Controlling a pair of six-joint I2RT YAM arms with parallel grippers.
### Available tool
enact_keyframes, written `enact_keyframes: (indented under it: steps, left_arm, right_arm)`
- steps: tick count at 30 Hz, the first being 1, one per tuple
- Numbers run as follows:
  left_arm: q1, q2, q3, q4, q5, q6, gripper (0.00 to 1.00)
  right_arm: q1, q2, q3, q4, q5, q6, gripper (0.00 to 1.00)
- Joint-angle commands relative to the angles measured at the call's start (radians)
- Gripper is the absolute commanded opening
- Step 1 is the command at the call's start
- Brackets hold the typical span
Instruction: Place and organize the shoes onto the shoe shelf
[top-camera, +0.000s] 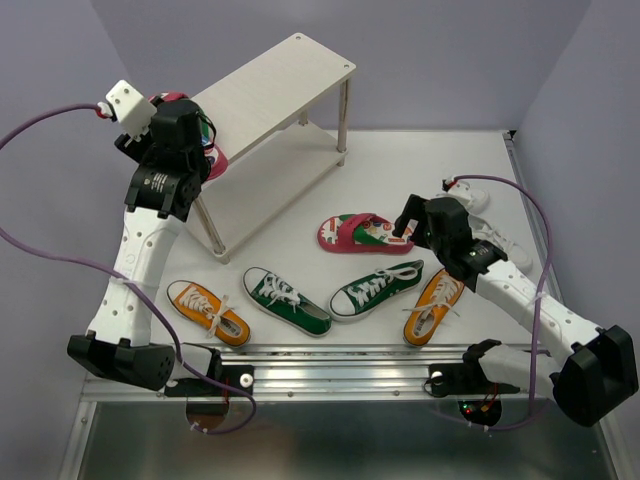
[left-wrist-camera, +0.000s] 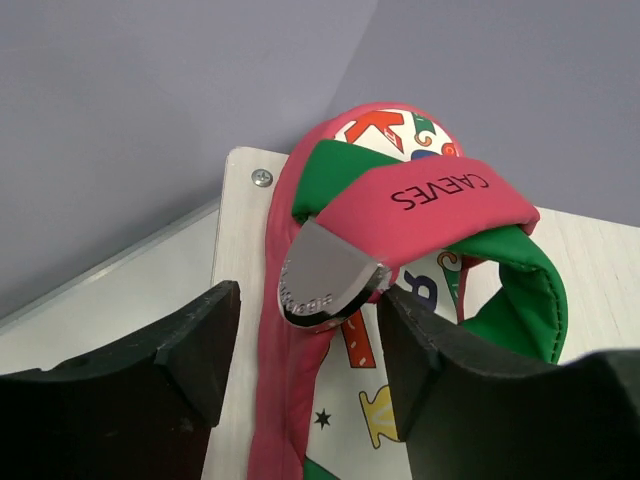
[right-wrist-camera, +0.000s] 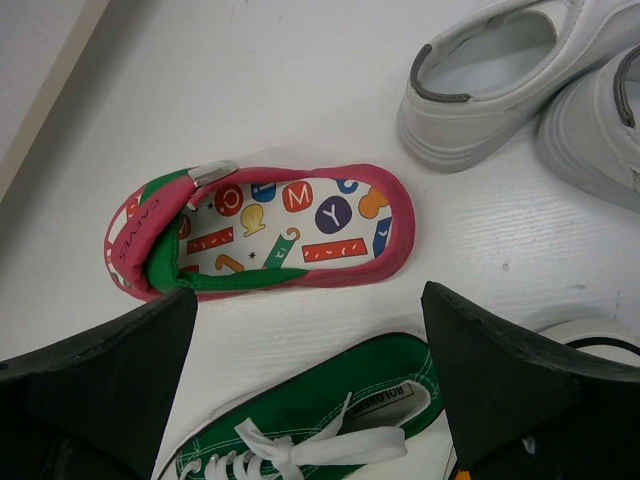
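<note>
One pink-red flip-flop (left-wrist-camera: 400, 200) lies across the left end of the cream shoe shelf (top-camera: 280, 85), near a corner screw of the board (left-wrist-camera: 240, 230). My left gripper (left-wrist-camera: 310, 330) is open, and its jaws straddle the flip-flop's pink edge and silver buckle. In the top view that gripper (top-camera: 200, 150) hides most of the flip-flop. The other flip-flop (top-camera: 355, 232) lies on the table (right-wrist-camera: 260, 225). My right gripper (right-wrist-camera: 310, 340) is open and empty above the table. In the top view it (top-camera: 402, 228) is by the flip-flop's right end.
On the table lie two green sneakers (top-camera: 287, 299) (top-camera: 377, 288) and two orange sneakers (top-camera: 207, 312) (top-camera: 433, 305). White sneakers (right-wrist-camera: 500, 80) sit behind the right arm (top-camera: 474, 197). Both shelf tiers are otherwise bare. A metal rail (top-camera: 330, 365) runs along the near edge.
</note>
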Motion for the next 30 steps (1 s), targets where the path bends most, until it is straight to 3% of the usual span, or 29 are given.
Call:
enact_keyframes:
  steps: [1,3,10,13,14,17,21,26,30]
  left_arm:
    - [0.000,-0.046,-0.003,0.049,-0.015,0.002,0.75]
    - [0.000,-0.054,0.000,0.064,0.007,0.016,0.81]
    - [-0.061,-0.109,0.083,0.143,0.044,0.160,0.82]
    - [-0.221,-0.093,0.178,0.135,-0.070,0.246,0.81]
    - [-0.343,-0.085,0.198,0.140,-0.167,0.300,0.80]
    - [-0.567,-0.034,0.246,0.178,-0.303,0.410,0.79]
    - [-0.783,0.108,0.290,0.178,-0.398,0.458,0.79]
    - [-0.830,0.239,0.326,-0.007,-0.230,0.250,0.79]
    - [-0.830,0.297,0.222,0.009,-0.055,0.167,0.79]
  right_arm:
    - [-0.004,0.002,0.036,0.029,0.000,-0.001,1.00]
    - [-0.004,0.005,0.031,0.030,0.001,-0.001,1.00]
    - [-0.004,-0.010,0.008,0.029,-0.005,0.016,1.00]
    - [-0.004,-0.012,0.013,0.036,-0.026,-0.007,1.00]
    - [-0.004,-0.013,0.016,0.037,-0.030,-0.018,1.00]
    - [-0.004,-0.009,0.022,0.037,-0.022,-0.027,1.00]
    - [-0.004,-0.007,0.025,0.036,-0.014,-0.027,1.00]
    - [-0.004,-0.055,-0.004,0.036,0.030,-0.007,1.00]
    - [-0.004,-0.119,-0.035,0.034,0.072,0.010,1.00]
